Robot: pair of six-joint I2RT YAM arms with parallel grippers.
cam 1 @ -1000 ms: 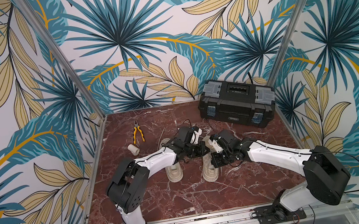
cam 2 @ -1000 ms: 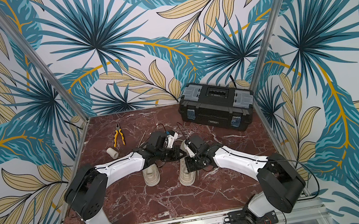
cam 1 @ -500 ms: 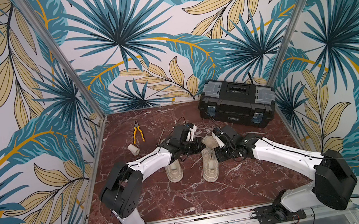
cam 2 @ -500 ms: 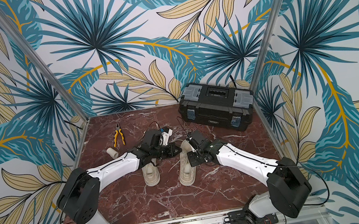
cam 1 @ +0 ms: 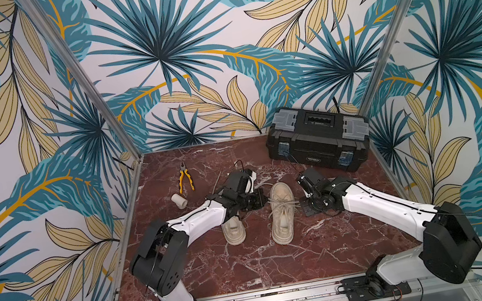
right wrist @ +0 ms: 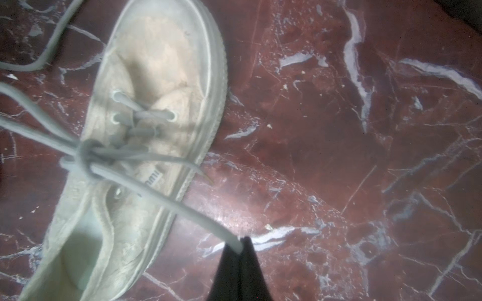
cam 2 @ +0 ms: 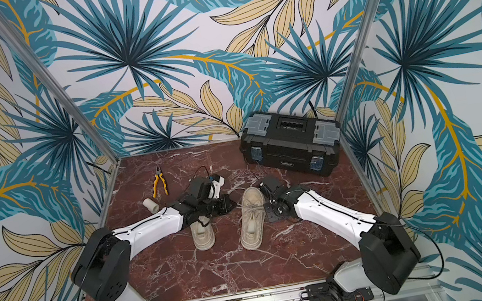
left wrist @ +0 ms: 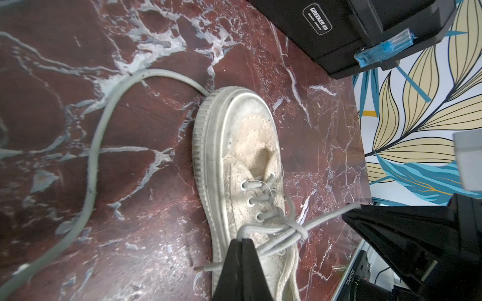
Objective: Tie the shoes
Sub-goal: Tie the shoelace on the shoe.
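Left wrist view is showing your left claw [left wrist: 242,241] pinched shut on a doubled run of lace [left wrist: 263,229] coming off the knot [left wrist: 300,231]. The right claw [right wrist: 241,242] is clamping a single strand on the knot's other side. Both are pulling apart across the shoe [cam 1: 282,214], which is lying on the desk [cam 1: 252,265] just in front of the toolbox [cam 1: 317,140], its toe end nearest the toolbox. The 2nd shoe [cam 1: 234,233] is sitting beside the 1st, farther from the toolbox. Your left arm is partly covering it, so you are not seeing whether its laces are tied.

You are facing 3 risks from here:

- Pulling harder on the doubled run could be drawing that loop back through the knot and undoing it.
- Uneven tension could be dragging the light shoe toward 1 claw, or tipping it off its sole.
- The right claw is pinching its strand at the very fingertips, so the lace could be slipping free as tension is rising.
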